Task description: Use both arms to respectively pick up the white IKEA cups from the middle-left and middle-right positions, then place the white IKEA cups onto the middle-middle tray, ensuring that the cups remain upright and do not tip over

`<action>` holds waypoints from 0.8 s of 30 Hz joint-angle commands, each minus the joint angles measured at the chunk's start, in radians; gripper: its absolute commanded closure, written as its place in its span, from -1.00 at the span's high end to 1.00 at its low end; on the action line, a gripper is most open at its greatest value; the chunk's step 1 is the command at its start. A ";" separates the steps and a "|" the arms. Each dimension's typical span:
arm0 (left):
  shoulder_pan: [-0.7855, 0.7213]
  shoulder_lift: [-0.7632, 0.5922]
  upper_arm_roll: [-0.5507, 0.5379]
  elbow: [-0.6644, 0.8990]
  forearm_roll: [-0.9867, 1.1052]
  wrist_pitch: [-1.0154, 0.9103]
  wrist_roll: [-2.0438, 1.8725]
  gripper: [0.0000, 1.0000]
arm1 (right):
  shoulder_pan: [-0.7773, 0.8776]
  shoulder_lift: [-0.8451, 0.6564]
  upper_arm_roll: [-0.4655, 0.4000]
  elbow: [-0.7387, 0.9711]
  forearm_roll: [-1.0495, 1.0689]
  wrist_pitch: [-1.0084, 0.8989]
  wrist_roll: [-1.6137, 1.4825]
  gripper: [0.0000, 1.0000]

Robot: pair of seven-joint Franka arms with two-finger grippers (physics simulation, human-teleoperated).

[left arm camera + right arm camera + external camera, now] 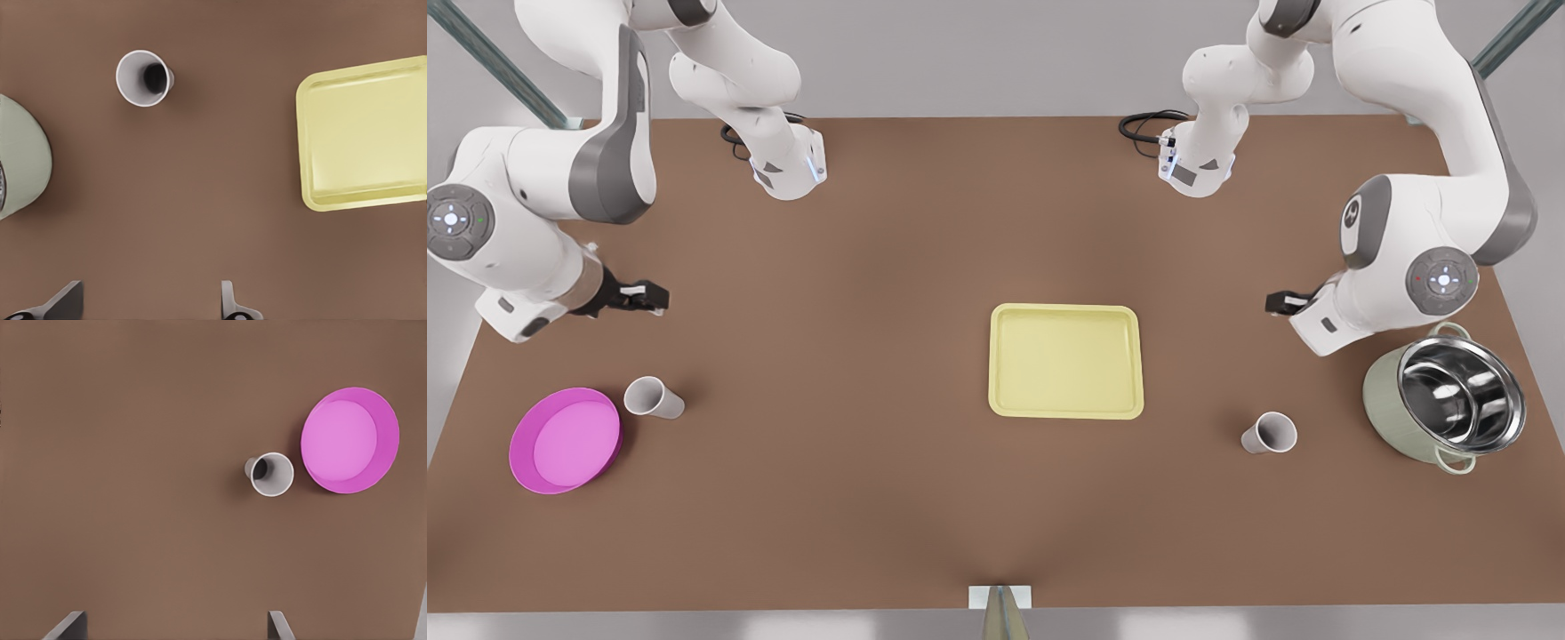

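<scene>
Above the table (871,356), both pincers spread apart, left pincer (1279,303), right pincer (645,296).

From my wrist I look straight down on the brown desk (133,453). A white IKEA cup (271,474) stands upright on it, its rim a pale ring around a dark inside (I see right down into it). Taking the cup as the centre of a clock, the round magenta plate (349,440) lies at about two o'clock, just beside it, a thin strip of desk between them. My hand (175,628) hangs above bare desk at about seven o'clock from the cup, well apart, its two grey fingers (67,627) spread wide with nothing between them.
</scene>
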 commanded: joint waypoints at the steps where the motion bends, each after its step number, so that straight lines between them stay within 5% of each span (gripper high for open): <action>1: -0.001 -0.004 0.001 -0.002 -0.012 0.119 -0.041 1.00 | -0.001 -0.001 -0.002 -0.001 -0.003 0.112 -0.058 1.00; 3: 0.001 0.028 0.003 0.021 -0.012 0.114 -0.043 1.00 | -0.002 0.033 -0.003 0.005 -0.030 0.113 -0.058 1.00; 7: 0.125 0.380 0.010 0.216 -0.007 0.287 0.037 1.00 | -0.157 0.301 -0.048 0.042 -0.020 0.305 -0.195 1.00; 11: 0.157 0.469 0.012 0.210 -0.010 0.484 0.036 1.00 | -0.249 0.429 -0.046 0.042 0.017 0.371 -0.238 1.00; 17: 0.174 0.522 0.010 0.167 -0.021 0.589 0.034 1.00 | -0.309 0.325 -0.042 -0.334 0.100 0.876 -0.405 1.00; 24: 0.172 0.544 0.010 0.078 -0.025 0.623 0.034 1.00 | -0.332 0.325 -0.042 -0.340 0.115 0.813 -0.408 1.00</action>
